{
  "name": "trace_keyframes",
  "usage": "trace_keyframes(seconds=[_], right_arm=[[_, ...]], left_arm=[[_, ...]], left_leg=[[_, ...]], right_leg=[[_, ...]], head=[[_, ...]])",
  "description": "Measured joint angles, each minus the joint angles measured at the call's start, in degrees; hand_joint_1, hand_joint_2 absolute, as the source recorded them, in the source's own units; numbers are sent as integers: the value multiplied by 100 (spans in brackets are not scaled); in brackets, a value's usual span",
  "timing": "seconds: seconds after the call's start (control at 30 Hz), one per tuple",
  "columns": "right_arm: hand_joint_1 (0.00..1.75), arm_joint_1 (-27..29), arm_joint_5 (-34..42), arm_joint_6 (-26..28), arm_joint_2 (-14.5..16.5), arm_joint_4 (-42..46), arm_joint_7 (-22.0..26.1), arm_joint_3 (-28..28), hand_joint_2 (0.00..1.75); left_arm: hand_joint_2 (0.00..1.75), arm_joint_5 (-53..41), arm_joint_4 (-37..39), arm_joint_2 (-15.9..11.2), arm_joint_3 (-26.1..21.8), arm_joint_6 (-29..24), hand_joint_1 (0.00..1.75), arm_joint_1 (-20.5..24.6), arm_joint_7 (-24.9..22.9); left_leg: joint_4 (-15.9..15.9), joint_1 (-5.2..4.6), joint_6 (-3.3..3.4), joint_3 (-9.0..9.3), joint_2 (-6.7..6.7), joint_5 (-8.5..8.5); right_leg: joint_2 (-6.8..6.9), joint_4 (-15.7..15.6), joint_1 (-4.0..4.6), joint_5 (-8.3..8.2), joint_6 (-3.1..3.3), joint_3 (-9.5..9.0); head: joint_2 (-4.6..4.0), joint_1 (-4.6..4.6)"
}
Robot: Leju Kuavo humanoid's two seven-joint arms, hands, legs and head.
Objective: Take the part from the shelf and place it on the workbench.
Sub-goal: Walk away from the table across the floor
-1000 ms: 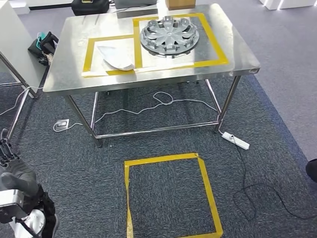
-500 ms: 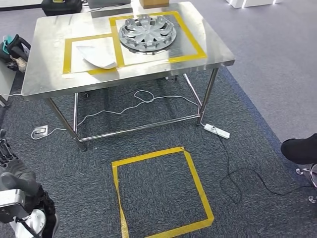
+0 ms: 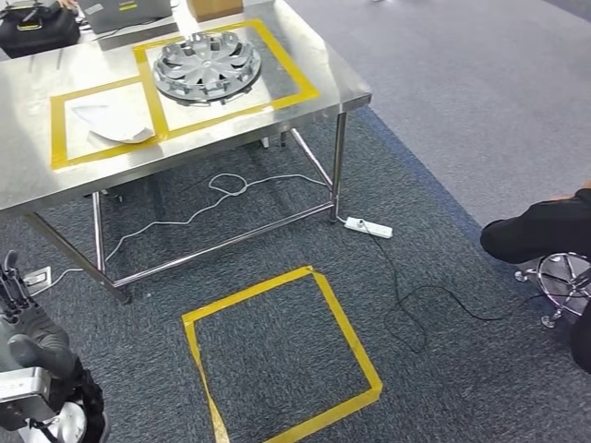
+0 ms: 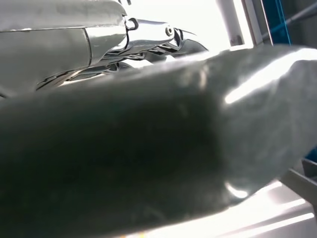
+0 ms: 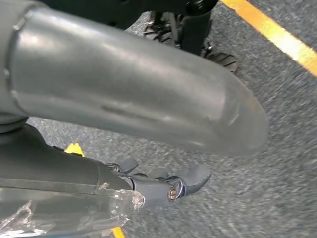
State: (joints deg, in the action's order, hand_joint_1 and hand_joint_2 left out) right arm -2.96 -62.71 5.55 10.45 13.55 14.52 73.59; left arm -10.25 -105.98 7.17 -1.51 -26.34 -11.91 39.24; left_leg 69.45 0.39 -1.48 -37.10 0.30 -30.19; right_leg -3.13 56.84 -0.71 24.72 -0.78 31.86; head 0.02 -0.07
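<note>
1. Shifted toward 9 o'clock since the earlier frame is the whole scene, so the camera has turned. The steel workbench (image 3: 28, 185) is now cut by the picture's edge, and a person's dark leg (image 3: 536, 231) beside a stool (image 3: 568, 277) is seen at 3 o'clock.
2. A collision with that leg or stool is judged possible if turning is carried on.
3. A trip is judged possible on the cable (image 3: 411, 314) and power strip (image 3: 367, 227) lying at 2 o'clock of the taped floor square (image 3: 348, 332).
4. A wheel cover (image 3: 206, 66), taken to be the part, lies flat on the workbench inside a yellow-taped frame. It is silver, round and many-spoked.
5. The left hand (image 3: 35, 365) hangs at 8 o'clock, with fingers stretched and nothing held.
6. The right hand (image 5: 112, 94) is likewise unloaded, its fingers (image 5: 179, 183) laid out straight.
</note>
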Motion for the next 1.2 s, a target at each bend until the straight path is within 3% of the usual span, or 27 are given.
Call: trace_keyframes(seconds=[0.07,0.1,0.17,0.2,0.27,0.33,0.4,0.43,0.47,0.5,0.57,0.63,0.73,0.8,0.87,0.9,0.93,0.97,1.0,1.1,1.17,1.2], right_arm=[[0,7,-4,1,1,0,-3,1,0],[0,0,-5,1,1,0,-3,1,0],[0,0,-8,3,-1,1,-3,-1,0],[0,13,-13,4,-1,2,-4,-1,0],[0,41,-32,19,-2,5,-13,-1,0],[0,37,-50,39,0,7,-30,-1,0],[0,23,-61,54,2,8,-54,-3,0],[0,23,-66,63,2,10,-71,-3,0],[0,31,-70,74,1,14,-87,-3,0],[0,40,-75,82,1,18,-101,-2,0],[0,38,-81,87,7,26,-113,-2,0],[0,16,-85,84,24,29,-116,-3,0],[0,20,-86,81,34,31,-120,-3,0],[0,26,-85,80,33,32,-124,-2,0],[0,15,-85,64,32,33,-110,-2,0],[0,9,-85,53,32,33,-98,-3,0],[0,10,-84,40,33,33,-85,-3,0],[0,17,-82,33,33,33,-77,-4,0],[0,26,-79,29,34,33,-72,-3,0],[0,28,-57,16,45,35,-73,-2,0],[0,23,-42,-10,57,41,-91,0,0],[0,30,-37,-35,57,48,-102,4,0]], left_arm=[[0,-3,-37,9,13,-8,0,-23,8],[0,-4,-55,14,18,-11,0,-29,12],[0,-8,-80,26,27,-16,0,-42,15],[0,-11,-89,34,32,-18,0,-46,18],[0,-26,-106,56,46,-20,0,-50,27],[0,-45,-122,76,57,-21,0,-72,36],[0,-57,-128,88,59,-26,0,-112,41],[0,-61,-129,95,61,-29,0,-128,43],[0,-62,-129,101,62,-32,0,-138,44],[0,-63,-129,106,63,-35,0,-144,44],[0,-64,-133,109,64,-35,0,-150,46],[0,-66,-149,109,63,-36,0,-154,53],[0,-70,-163,110,67,-36,0,-156,62],[0,-70,-169,110,68,-37,0,-157,63],[0,-67,-174,109,68,-38,0,-166,65],[0,-64,-175,109,67,-34,0,-174,65],[0,-61,-175,109,66,-20,0,-181,61],[0,-61,-175,109,65,7,0,-185,49],[0,-66,-175,108,65,44,0,-187,24],[0,-73,-158,96,64,314,0,-178,-246],[0,-45,-16,61,66,845,0,-125,-784],[0,-59,164,30,66,1200,0,-75,-1133]], left_leg=[[-783,23,37,356,-198,399],[-1090,33,51,489,-299,497],[-1332,26,84,576,-381,517],[-1347,24,110,573,-335,518],[-1385,28,188,578,-228,555],[-1411,36,242,579,-97,581],[-1410,26,256,566,45,585],[-1409,24,254,563,117,586],[-1407,27,247,561,184,588],[-1405,35,232,563,244,588],[-1382,40,167,568,344,576],[-1350,14,86,569,422,563],[-1353,16,3,582,512,568],[-1141,44,-42,498,362,376],[-481,51,-56,203,126,-29],[-93,46,-47,22,71,-204],[184,39,-31,-108,47,-289],[281,29,-4,-155,34,-267],[158,13,36,-94,13,-135],[-881,-43,208,425,-262,377],[-1248,-67,237,592,-384,443],[-1297,-71,230,604,-357,439]], right_leg=[[-131,13,2,-9,-42,10],[-192,25,5,-15,-73,33],[-292,34,-3,-36,-153,94],[-328,21,-19,-50,-195,128],[-200,107,-28,13,-259,205],[90,609,-20,316,-292,438],[242,1371,-26,681,-324,776],[267,1603,-31,750,-341,863],[286,1617,-37,712,-355,841],[317,1396,-46,578,-369,696],[494,606,-59,268,-400,234],[603,143,-64,143,-349,-24],[475,134,-51,124,-192,12],[368,136,-49,90,-107,44],[255,134,-41,55,-46,89],[192,134,-29,43,-25,113],[125,134,-15,32,-10,130],[57,135,0,24,-1,141],[-14,135,15,15,2,146],[-219,142,39,-15,-27,167],[-317,148,33,-41,-80,213],[-361,142,29,-57,-115,240]], head=[[0,-2],[0,1],[0,4],[0,4],[0,18],[0,53],[0,70],[0,69],[0,70],[0,69],[0,79],[0,63],[0,26],[0,17],[0,2],[0,-3],[0,-5],[0,-4],[0,-4],[0,-2],[0,-1],[0,-4]])
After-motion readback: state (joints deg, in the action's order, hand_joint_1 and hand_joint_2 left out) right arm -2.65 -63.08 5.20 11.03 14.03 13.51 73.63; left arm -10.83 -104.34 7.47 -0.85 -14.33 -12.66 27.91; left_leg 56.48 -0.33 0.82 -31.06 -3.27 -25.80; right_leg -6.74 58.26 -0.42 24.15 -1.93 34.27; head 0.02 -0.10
